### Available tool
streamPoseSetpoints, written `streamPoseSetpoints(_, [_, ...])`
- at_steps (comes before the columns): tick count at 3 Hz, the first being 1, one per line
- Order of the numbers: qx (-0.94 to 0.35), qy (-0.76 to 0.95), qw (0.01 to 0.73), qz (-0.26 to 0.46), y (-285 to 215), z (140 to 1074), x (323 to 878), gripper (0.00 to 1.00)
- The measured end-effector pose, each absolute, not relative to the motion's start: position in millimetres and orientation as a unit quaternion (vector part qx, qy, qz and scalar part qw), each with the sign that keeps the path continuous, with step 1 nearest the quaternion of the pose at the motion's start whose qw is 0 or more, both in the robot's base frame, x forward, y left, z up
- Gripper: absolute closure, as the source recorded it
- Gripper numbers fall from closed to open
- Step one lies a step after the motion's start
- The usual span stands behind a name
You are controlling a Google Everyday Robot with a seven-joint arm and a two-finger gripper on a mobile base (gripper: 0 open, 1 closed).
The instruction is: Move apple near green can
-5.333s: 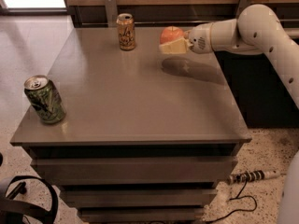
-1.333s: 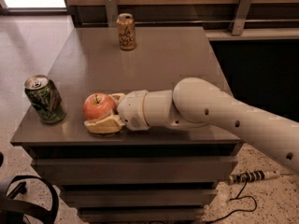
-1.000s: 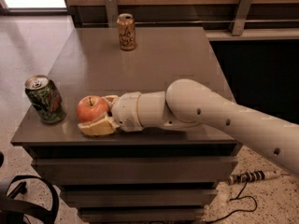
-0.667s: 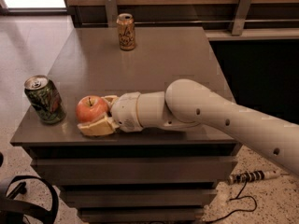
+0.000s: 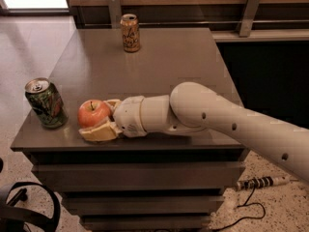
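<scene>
Between the fingers (image 5: pixel 99 133) of the pincer (image 5: pixel 98 120), low over the front edge of the tabletop (image 5: pixel 178 62), sits the apple (image 5: pixel 92 112); the pincer is opening around it, one finger in front of the fruit and one behind. Just beyond the pincer's tip, a narrow gap past the apple, the green can (image 5: pixel 46 103) stands upright. Well behind the pincer, near the tabletop's back edge, stands an orange-tan can (image 5: pixel 130 33).
</scene>
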State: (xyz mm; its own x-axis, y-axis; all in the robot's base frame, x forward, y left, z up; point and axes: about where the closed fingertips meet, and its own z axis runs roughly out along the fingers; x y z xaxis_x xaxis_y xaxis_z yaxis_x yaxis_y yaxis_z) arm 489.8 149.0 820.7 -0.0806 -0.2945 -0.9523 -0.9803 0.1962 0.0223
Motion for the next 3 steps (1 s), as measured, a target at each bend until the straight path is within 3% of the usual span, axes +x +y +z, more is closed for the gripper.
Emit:
streamPoseSetpoints(1, [-0.508, 0.628, 0.450, 0.381, 150.5, 820.9, 488.8, 0.13])
streamPoseSetpoints(2, [-0.509, 0.627, 0.449, 0.382, 152.2, 821.2, 487.8, 0.00])
streamPoseSetpoints(3, [-0.509, 0.627, 0.449, 0.382, 152.2, 821.2, 487.7, 0.00])
